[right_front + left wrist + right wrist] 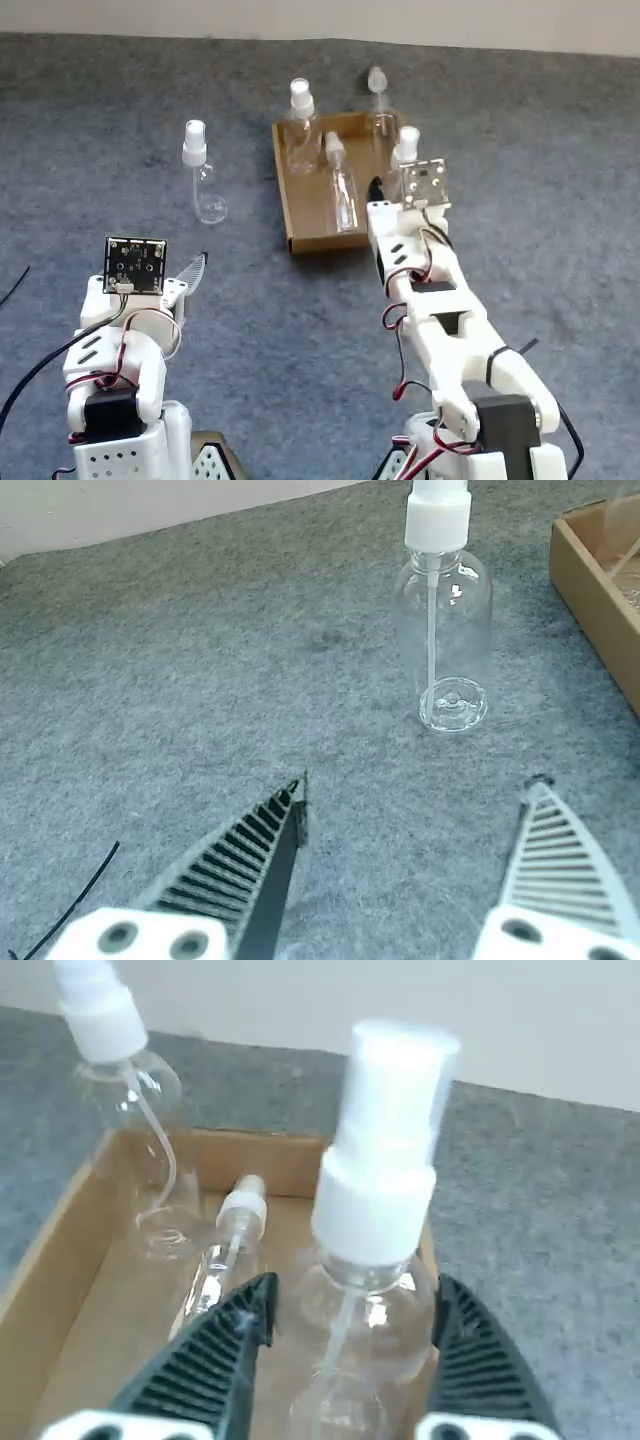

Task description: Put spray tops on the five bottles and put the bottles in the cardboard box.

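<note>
My left tool (418, 783), jaws wide apart, points straight at the last bottle (447, 630), which stands upright on the tabletop (250, 330) left of the cardboard box (318, 242) and nearer this tool than my right tool (355, 1295), closing on another bottle (375, 1210) at the box's right wall

Box (300, 215), upper centre, holds three upright bottles (302, 140) and a lying bottle (343, 195); fifth bottle (205, 185) stands left; all capped.

Clear bottles (209, 190), white spray tops (194, 142), tan cardboard box (305, 210), mottled grey carpet (300, 340), white arms (450, 330)
</note>
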